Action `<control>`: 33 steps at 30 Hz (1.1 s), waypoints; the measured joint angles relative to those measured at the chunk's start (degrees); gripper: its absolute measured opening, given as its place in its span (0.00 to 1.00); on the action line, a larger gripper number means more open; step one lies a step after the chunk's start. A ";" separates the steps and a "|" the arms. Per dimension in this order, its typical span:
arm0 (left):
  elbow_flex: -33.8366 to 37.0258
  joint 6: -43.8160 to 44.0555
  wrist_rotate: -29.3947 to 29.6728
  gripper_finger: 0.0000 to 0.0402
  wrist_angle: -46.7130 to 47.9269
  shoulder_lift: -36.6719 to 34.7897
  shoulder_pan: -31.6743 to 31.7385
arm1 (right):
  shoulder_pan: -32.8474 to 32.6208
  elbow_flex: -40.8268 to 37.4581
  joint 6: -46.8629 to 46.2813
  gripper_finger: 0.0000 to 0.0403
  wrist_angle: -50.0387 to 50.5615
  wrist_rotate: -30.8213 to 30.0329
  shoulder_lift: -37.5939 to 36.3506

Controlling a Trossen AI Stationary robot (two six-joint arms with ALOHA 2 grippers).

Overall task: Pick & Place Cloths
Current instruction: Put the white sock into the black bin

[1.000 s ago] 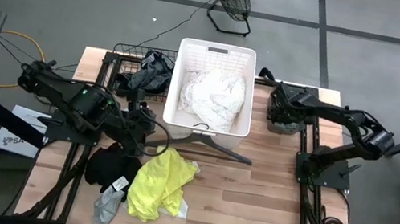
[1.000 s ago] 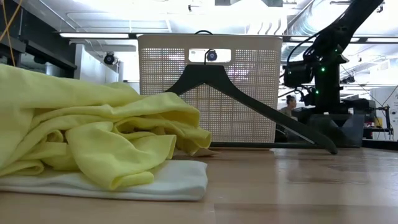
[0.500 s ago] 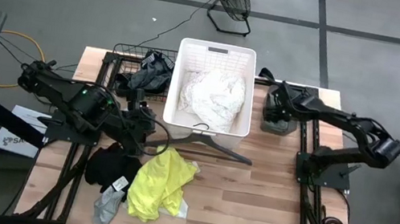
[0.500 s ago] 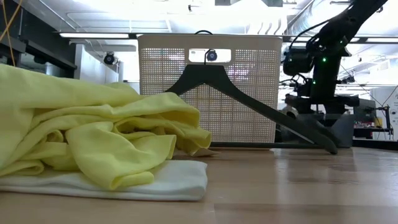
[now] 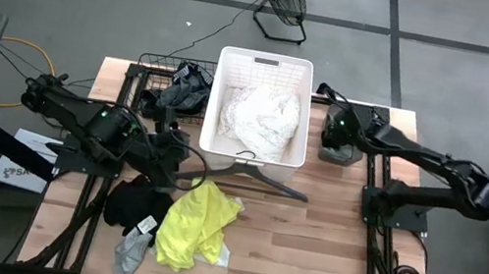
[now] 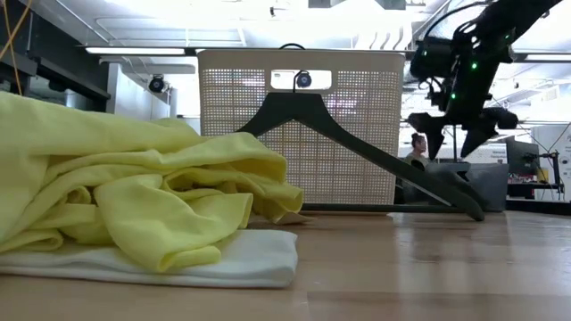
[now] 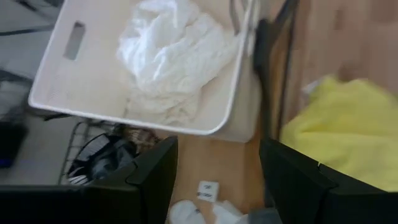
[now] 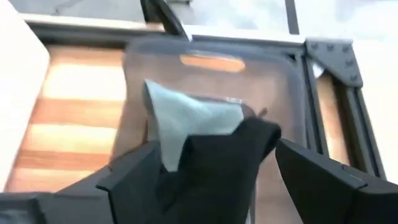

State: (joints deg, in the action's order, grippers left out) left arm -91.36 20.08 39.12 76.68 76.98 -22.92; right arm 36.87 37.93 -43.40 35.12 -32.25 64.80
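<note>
The right gripper (image 5: pixel 334 124) hangs above a clear tray (image 8: pixel 214 68) at the right rear of the tabletop (image 5: pixel 307 237), its fingers (image 8: pixel 134 171) spread wide and empty. Directly beneath them, in the tray, lie a pale grey cloth (image 8: pixel 189 118) and a black cloth (image 8: pixel 227 158), so this reads as the moment just after a drop, or the hover before a fresh pick; I cannot tell which. Either way, the next move probably calls for lifting straight up to clear the tray's rim before travelling.

The left gripper (image 7: pixel 214 180) hovers in front of the white basket (image 5: pixel 212 142), fingers (image 7: pixel 155 174) parted with nothing between them. Ahead of them the white lacy cloth (image 5: pixel 257 119) sits inside the basket; off to one side the yellow cloth (image 5: pixel 195 223) lies loose on the tabletop, near a black cloth (image 5: pixel 135 206) and a small grey one (image 5: pixel 130 255). More dark cloths (image 5: pixel 183 87) sit in a wire rack beyond the basket's left wall.

Room is tight near the left fingers: the dark hanger (image 5: pixel 254 170) leans against the basket's front wall, close to the yellow cloth, and could snag a reach. The right side of the tabletop in front of the tray is open wood, well apart from everything.
</note>
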 joint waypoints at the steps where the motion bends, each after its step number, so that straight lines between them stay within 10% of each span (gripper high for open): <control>1: 1.71 0.27 0.89 0.55 -0.11 -0.52 0.00 | -0.82 -0.02 0.00 0.77 -0.26 -0.84 -0.70; 14: 37.70 3.80 5.37 0.55 -25.28 -25.94 0.00 | -11.62 0.00 4.40 0.77 -2.44 -5.94 -9.14; 21: 50.03 19.98 2.33 0.55 -26.63 -38.33 0.02 | -14.90 0.00 3.61 0.77 -2.89 -6.55 -10.19; 33: 60.13 40.72 4.11 0.55 -22.06 -35.65 4.83 | -19.39 0.00 3.36 0.77 -7.03 -6.86 -10.17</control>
State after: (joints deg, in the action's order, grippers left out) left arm -31.24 60.80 43.22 54.61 41.33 -18.09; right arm 17.47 37.93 -40.03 28.09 -39.11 54.63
